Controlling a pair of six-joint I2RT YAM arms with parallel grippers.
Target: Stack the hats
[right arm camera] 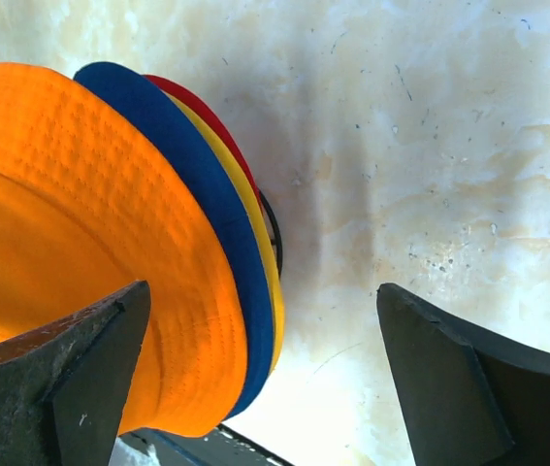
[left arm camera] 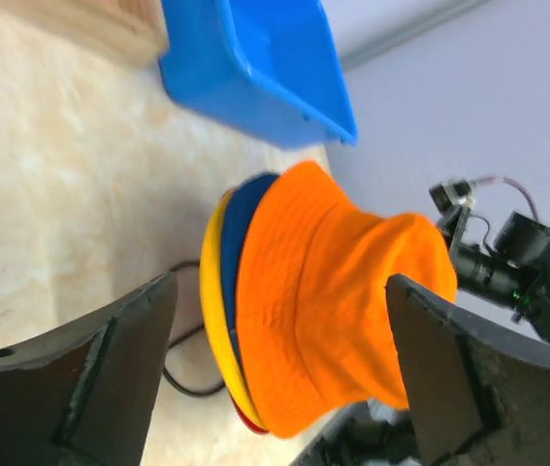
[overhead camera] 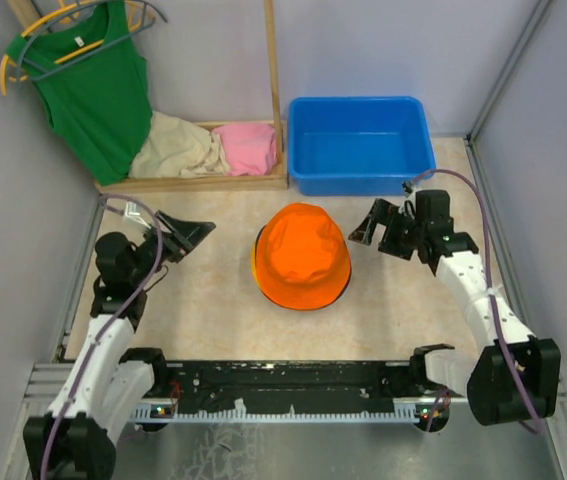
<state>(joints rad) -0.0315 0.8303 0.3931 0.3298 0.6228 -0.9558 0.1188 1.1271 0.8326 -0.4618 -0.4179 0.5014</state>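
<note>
Far left, a green top (overhead camera: 93, 90) hangs on its hanger above folded beige (overhead camera: 173, 150) and pink (overhead camera: 246, 148) clothes, none of it part of this job. Just in front of them, the left hand (overhead camera: 191, 240) hovers above the tabletop (overhead camera: 213, 310) with its fingers spread wide and nothing between them, pointed toward the middle and clear of the cloth.

In the centre sits the pile: the orange hat (overhead camera: 303, 255) on top, crown up, with the navy hat (right arm camera: 187, 184), yellow hat (right arm camera: 255, 223) and red hat (right arm camera: 192, 102) nested beneath, so that only their brim edges show (the overhead view hides nearly everything but the orange one). The brims sit slightly off from one another, which is to be expected of floppy cloth, and the pile looks settled.

Behind and to the right stands a blue tub (overhead camera: 303, 180). On the right, the right hand (overhead camera: 368, 225) mirrors the left: fingers apart, empty, just beside the pile and not touching it. I'd judge the stacking done, with both hands simply clear of it.
</note>
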